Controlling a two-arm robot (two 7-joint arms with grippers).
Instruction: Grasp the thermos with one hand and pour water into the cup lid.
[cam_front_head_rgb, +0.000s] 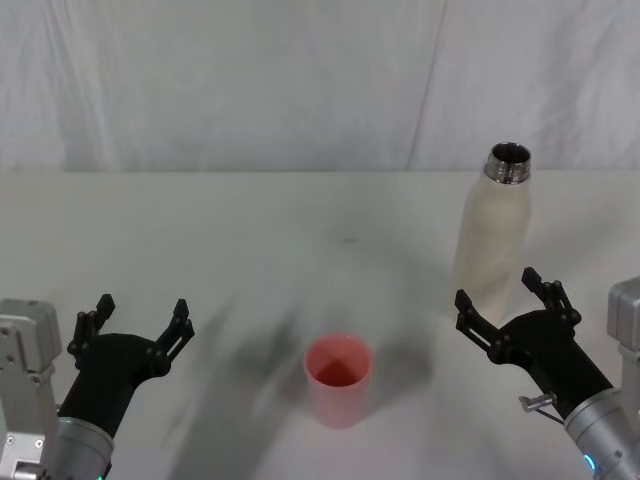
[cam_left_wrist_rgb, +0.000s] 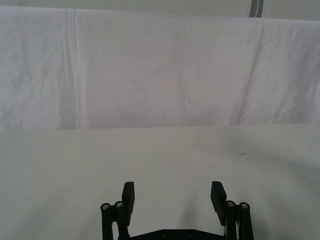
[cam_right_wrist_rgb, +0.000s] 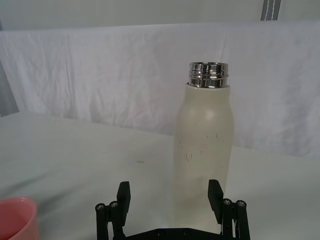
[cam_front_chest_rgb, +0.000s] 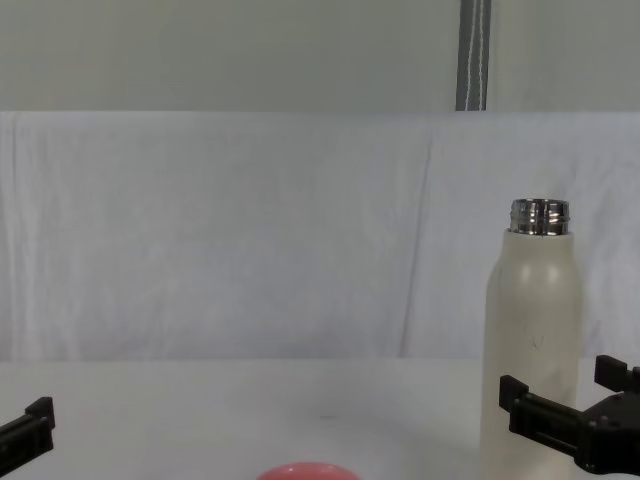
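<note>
The cream-white thermos (cam_front_head_rgb: 492, 238) stands upright and uncapped at the right of the table, its steel neck open at the top (cam_right_wrist_rgb: 203, 150) (cam_front_chest_rgb: 530, 330). My right gripper (cam_front_head_rgb: 505, 300) is open just in front of its lower body, fingers on either side but apart from it (cam_right_wrist_rgb: 170, 197). The pink cup lid (cam_front_head_rgb: 338, 378) stands mouth-up near the table's front centre; its rim shows in the right wrist view (cam_right_wrist_rgb: 17, 217) and the chest view (cam_front_chest_rgb: 307, 471). My left gripper (cam_front_head_rgb: 142, 322) hovers open at the front left, holding nothing (cam_left_wrist_rgb: 172, 197).
A white cloth hangs as a backdrop behind the table. Open tabletop lies between the cup lid and the thermos and across the left half.
</note>
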